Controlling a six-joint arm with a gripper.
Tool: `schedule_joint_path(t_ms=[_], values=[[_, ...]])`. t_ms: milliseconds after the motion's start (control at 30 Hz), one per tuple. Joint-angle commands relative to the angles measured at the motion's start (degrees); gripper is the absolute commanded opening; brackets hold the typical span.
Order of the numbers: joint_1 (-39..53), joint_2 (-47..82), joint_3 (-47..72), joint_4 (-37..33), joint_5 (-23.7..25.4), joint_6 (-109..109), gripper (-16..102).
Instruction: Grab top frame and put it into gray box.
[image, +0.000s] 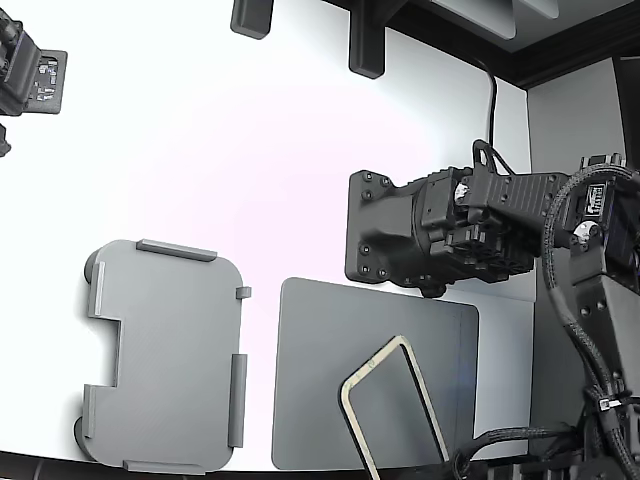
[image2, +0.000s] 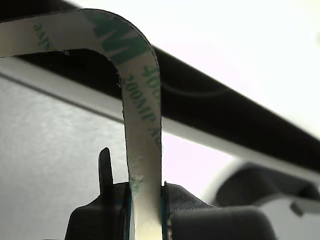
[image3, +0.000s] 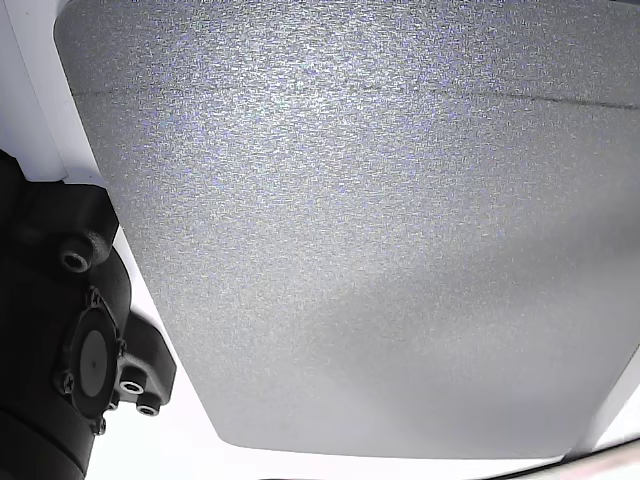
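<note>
gripper (image2: 146, 212): clamped on frame (image: 352, 385) edge, frame lifted over mat (image: 320, 330)
box (image: 165, 350): 9 o'clock of frame
risk: thin edge grip, frame may swing, slip or catch box tabs

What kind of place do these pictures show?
Probably a robot test bench: a bare white table, a black robot arm above a dark gray flat mat, and a light gray shallow plastic tray.

Matte black boxy arm (image: 440, 230), screw-studded plates, braided black cables, white labels.
</note>
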Motion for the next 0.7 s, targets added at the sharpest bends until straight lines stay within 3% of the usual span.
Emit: schedule_joint_path(t_ms=[0, 200, 433, 533, 667], values=[[-2.3, 2.6, -2.7, 0.5, 6.0, 32.3, -11], [-7.5, 8.7, 4.8, 0.5, 14.2, 60.9, -11], [-17.7, 15.6, 8.5, 0.5, 10.1, 61.9, -13], [-20.7, 18.2, 9.8, 0.5, 12.8, 65.1, -13], [-27.9, 17.8, 8.7, 0.4, 7.1, 73.8, -13]])
